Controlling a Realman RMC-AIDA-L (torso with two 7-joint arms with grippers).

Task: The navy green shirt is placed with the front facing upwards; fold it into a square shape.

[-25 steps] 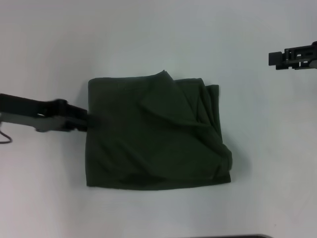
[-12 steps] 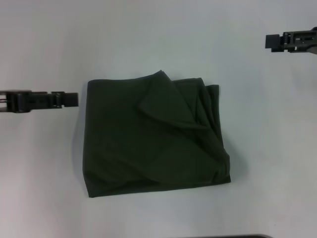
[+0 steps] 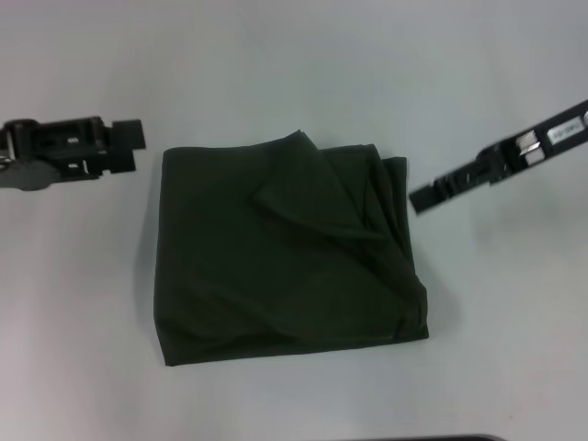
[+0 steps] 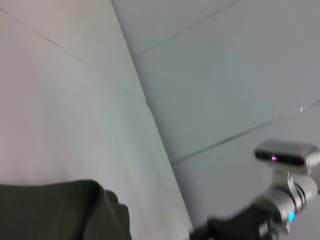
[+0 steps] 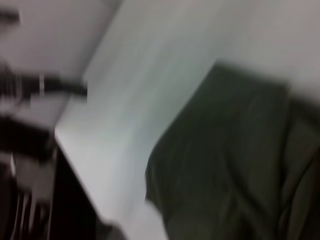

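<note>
shirt: the navy green shirt (image 3: pixel 285 260) sits mid-worktop (image 3: pixel 294 64), already folded to a rough square. I see no lettering or tag. Its far-right corner is rumpled, with a loose flap lying diagonally across the top.

long axis: honestly not much of one, since the bundle is about as wide as it is deep.

left gripper: the left gripper (image 3: pixel 129 145) hangs just off the shirt's far-left corner, apart from the cloth, pointing toward it. It grips nothing. Its jaws are spread.

right gripper: the right gripper (image 3: pixel 421 197) comes in at a slant, with its tip just beside the shirt's right edge near the far corner. It looks clear of the fabric and carries nothing. I can't tell the jaw state.

which way: the shirt lies between the two tips, inward from each. My guess is the right one is nearer the messy corner, so tidying falls to it.

count: one shirt, two grippers, nothing else on the worktop that I can see.
</note>
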